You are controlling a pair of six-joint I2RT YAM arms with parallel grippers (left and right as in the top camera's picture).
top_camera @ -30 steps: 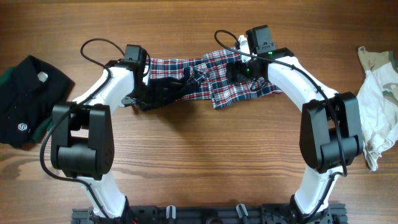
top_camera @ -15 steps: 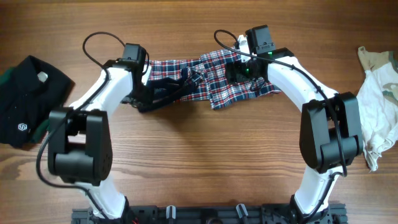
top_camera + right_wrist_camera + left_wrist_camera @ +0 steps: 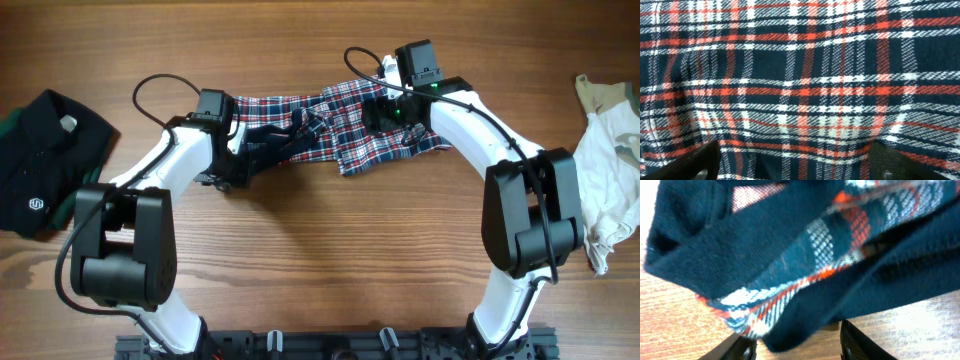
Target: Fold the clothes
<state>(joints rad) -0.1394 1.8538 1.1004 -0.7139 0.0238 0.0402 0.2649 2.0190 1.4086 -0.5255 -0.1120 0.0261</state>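
We find the plaid shirt (image 3: 335,125) at the top centre of the table (image 3: 330,260), spread unevenly between the 2 arms. Its left part is bunched, with the navy lining turned outward, and its right part lies flatter, plaid side up.

Left gripper (image 3: 243,158): it sits at the bunched left end of the shirt. In the left wrist view the gripper (image 3: 800,347) has its 2 fingers (image 3: 742,347) set narrow. A thick fold of shirt (image 3: 790,280), navy lining and a plaid edge, fills the gap between them but is not yet held there. Bare wood shows below and to the left of the fold.

Right gripper (image 3: 383,112): it is over the flatter right part of the shirt, near the far edge. In the right wrist view the gripper (image 3: 792,165) has its fingers (image 3: 690,162) spread wide. Only plaid cloth (image 3: 800,85) fills the frame between them, and nothing is pinched. We cannot tell whether the fingertips touch the cloth.

A black top (image 3: 40,165) lies at the left table edge and a beige cloth (image 3: 610,170) at the right edge, both well apart from the shirt
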